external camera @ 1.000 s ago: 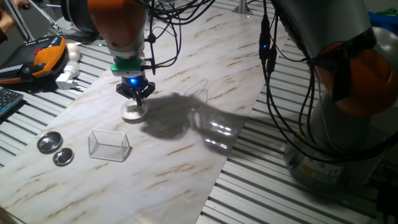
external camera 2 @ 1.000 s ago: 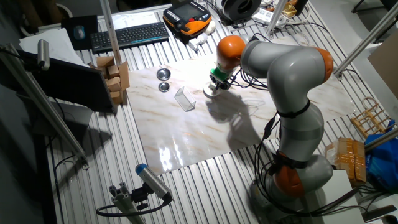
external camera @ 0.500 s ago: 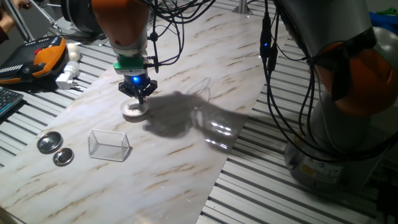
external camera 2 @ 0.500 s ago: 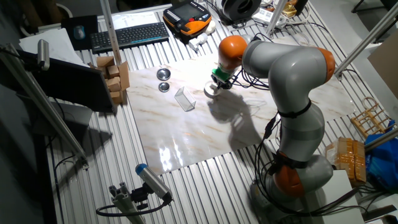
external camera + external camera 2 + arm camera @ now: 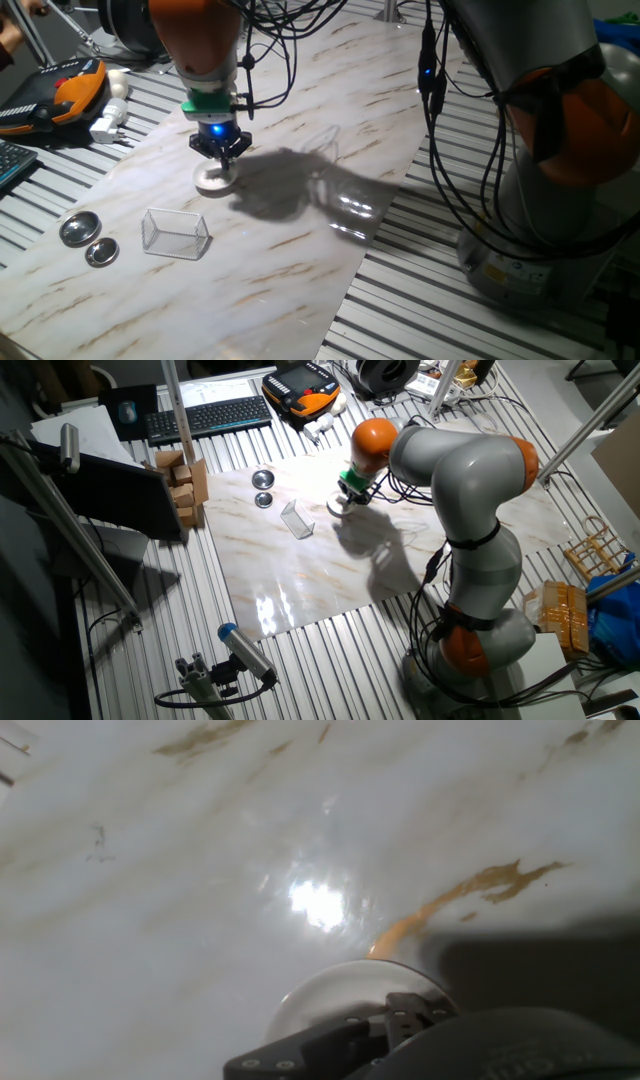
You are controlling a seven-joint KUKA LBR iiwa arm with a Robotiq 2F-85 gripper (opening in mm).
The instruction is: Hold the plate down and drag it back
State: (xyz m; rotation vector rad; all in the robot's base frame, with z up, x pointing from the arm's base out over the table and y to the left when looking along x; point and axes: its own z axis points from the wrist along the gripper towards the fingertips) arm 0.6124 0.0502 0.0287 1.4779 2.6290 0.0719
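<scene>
The plate (image 5: pixel 211 181) is a small round white dish on the marble board (image 5: pixel 300 270). My gripper (image 5: pixel 219 152) stands straight above it, fingers drawn together, with the tips pressed on the plate's far part. In the other fixed view the gripper (image 5: pixel 347 497) covers only part of the plate (image 5: pixel 336 507). In the hand view the plate's rim (image 5: pixel 320 992) shows at the bottom centre, partly hidden behind my dark fingers (image 5: pixel 405 1012).
A clear wire-framed box (image 5: pixel 176 233) lies just in front left of the plate. Two shiny metal lids (image 5: pixel 80 229) (image 5: pixel 101 252) lie further left. A keyboard (image 5: pixel 205 417), an orange device (image 5: pixel 75 88) and cardboard boxes (image 5: pixel 183 482) stand beyond the board's edges.
The gripper and plate have hardly moved. Their place now is nearly the same as one second ago.
</scene>
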